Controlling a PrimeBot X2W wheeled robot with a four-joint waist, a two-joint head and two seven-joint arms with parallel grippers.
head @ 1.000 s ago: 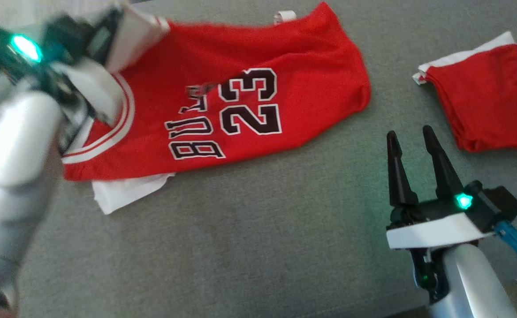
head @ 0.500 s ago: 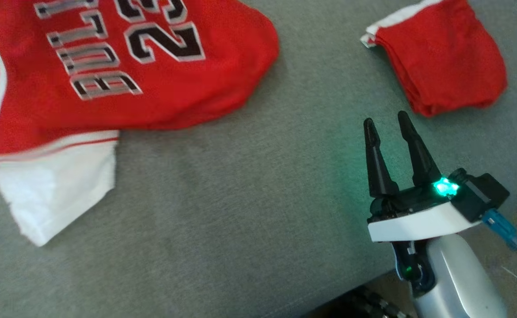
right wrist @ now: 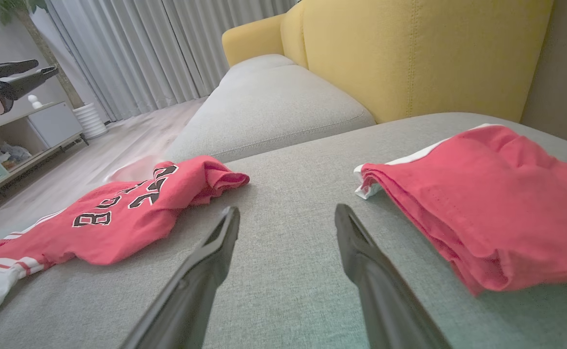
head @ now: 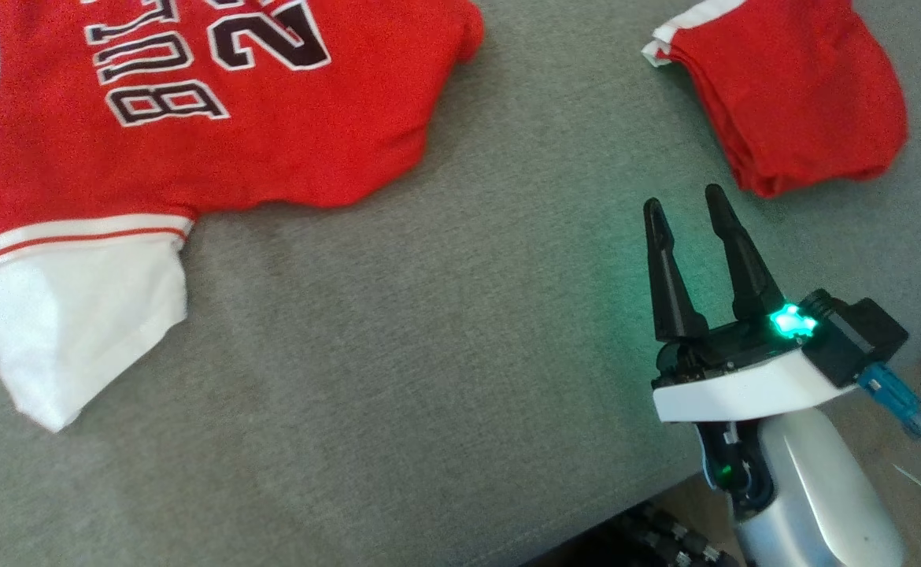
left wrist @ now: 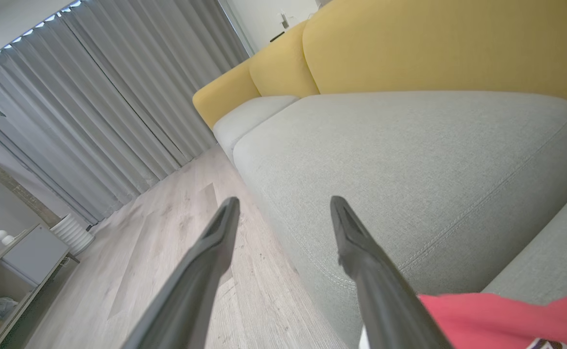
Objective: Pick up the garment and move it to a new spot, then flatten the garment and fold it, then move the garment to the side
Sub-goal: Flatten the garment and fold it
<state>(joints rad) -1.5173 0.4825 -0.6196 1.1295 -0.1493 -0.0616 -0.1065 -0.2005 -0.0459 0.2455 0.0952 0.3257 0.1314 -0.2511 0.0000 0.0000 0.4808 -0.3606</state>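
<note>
We log: jersey (head: 256, 150) lies on sofa (head: 429, 354), well left of our right gripper (head: 683, 201), spread wide, empty. Left gripper (left wrist: 284, 203) spread wide, empty, jersey edge beside it.

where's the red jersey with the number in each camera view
Head view: jersey at the upper left, cut by the edge.
Left wrist view: jersey, a red strip in the bottom right corner.
Right wrist view: jersey left of centre.
Shared landmark: grey sofa seat under it.
</note>
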